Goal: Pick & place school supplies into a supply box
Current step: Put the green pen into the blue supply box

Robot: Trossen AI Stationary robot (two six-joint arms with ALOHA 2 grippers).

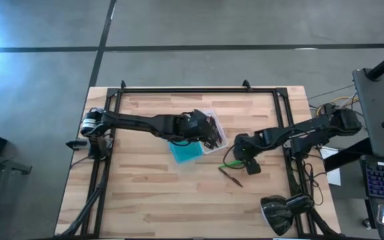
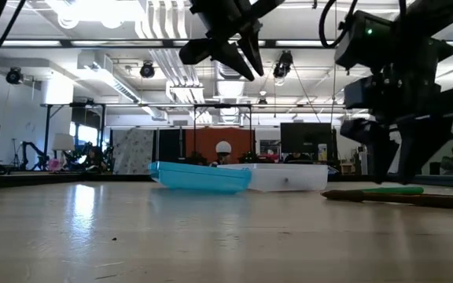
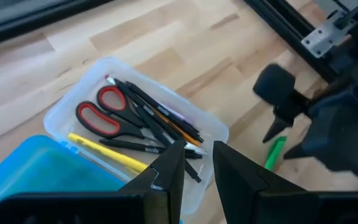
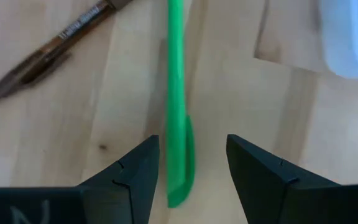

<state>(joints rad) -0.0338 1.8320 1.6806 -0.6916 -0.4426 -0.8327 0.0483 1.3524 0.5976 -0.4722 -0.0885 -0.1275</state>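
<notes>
The supply box is a clear tray (image 1: 213,135) (image 3: 135,118) joined to a teal lid (image 1: 187,152) (image 2: 199,177); it lies open on the table. In the tray are red-handled scissors (image 3: 101,115), a yellow pencil (image 3: 107,152) and several dark and orange pens. My left gripper (image 3: 197,152) (image 2: 234,47) hovers open above the tray, holding nothing. A green pen (image 4: 178,93) (image 1: 230,164) and a dark brown pen (image 4: 48,56) (image 1: 231,176) lie flat on the wood. My right gripper (image 4: 191,146) (image 1: 244,159) is open and low, with one finger on each side of the green pen's end.
A black metal frame (image 1: 179,90) runs along the table's far edge and down both sides. A black round lamp-like object (image 1: 282,212) sits by the near right corner. Bare wood (image 1: 145,193) stretches across the near left of the table.
</notes>
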